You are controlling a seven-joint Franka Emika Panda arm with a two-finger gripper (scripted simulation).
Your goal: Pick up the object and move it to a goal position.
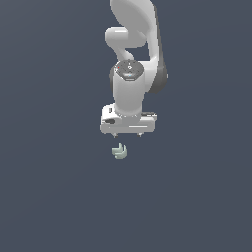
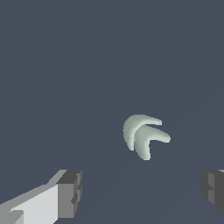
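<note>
Object (image 1: 119, 151) sits on the plain dark grey table (image 1: 49, 197), pale grey-green, lumpy, made of curved lobes. In the exterior view it lies just below the tool (image 1: 127, 134), a little toward 7 o'clock of the tool's midpoint, apart from it with a gap of table showing between. Tool hangs from the white arm (image 1: 130, 59), which comes down from 12 o'clock; only two small fingertip nubs poke out under the wide white tool body, set well apart. Wrist view gives the detail that the exterior view lacks: the object (image 2: 144, 136) reads as two nested crescents, one stacked on the other, backs bulging the same way and tips running off to the opposite side; long axis hard to name, the thing being roughly as wide as tall there. Exterior view shows only a small blob with lobes curling upward, pointing unclear. Wrist view also shows both dark finger pads (image 2: 72, 192) far apart at the picture's edges, nothing between them but bare table; tool (image 2: 142, 192) wide open, holding nothing, object clear of both fingers. Exterior view alone shows the arm's posture, tool pointing straight down.
</note>
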